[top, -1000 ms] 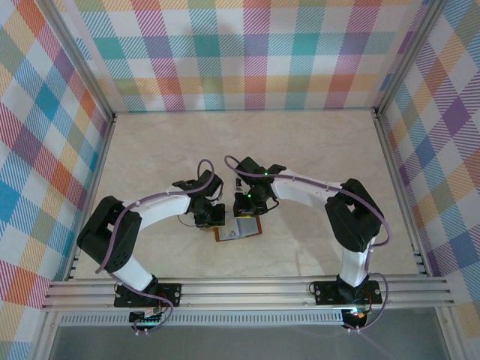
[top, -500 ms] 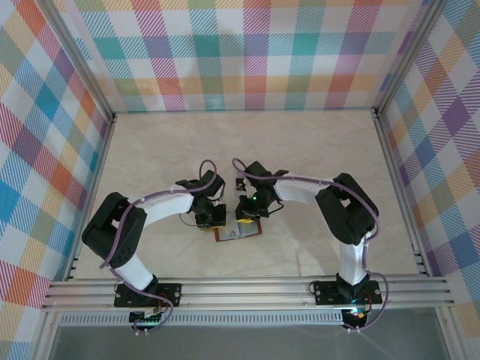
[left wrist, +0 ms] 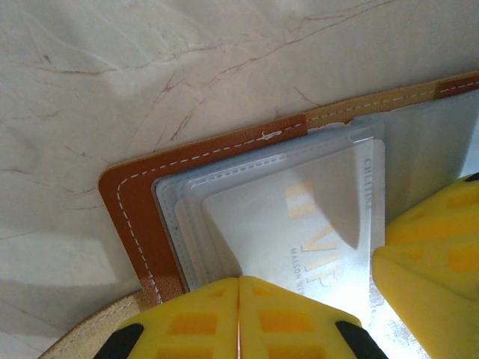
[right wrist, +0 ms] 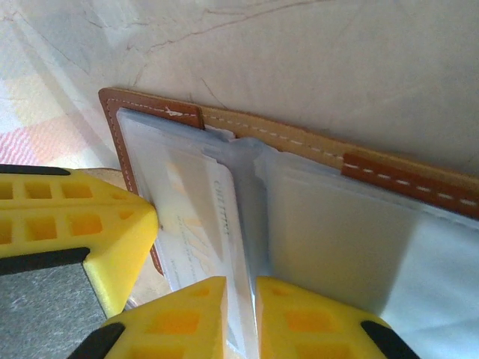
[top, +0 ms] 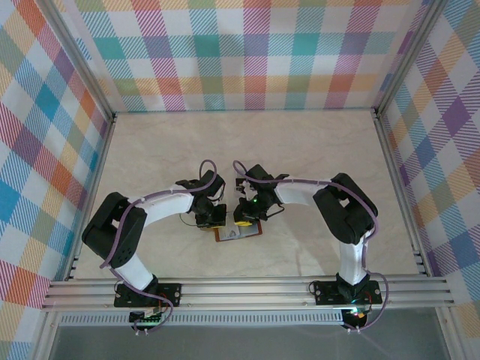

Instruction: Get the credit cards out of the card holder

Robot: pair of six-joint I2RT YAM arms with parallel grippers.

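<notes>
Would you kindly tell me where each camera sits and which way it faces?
Top external: above and behind the bases, looking down on the table; both arms show, left gripper and right gripper close together over the open card holder.
Left wrist: just above the holder, looking down; its own shut fingers at the bottom, the right gripper's finger at right.
Right wrist: close over the holder; its own fingers straddle an edge of the pale card.
Shared: both wrist views show that card and the holder's stitched brown border.
</notes>
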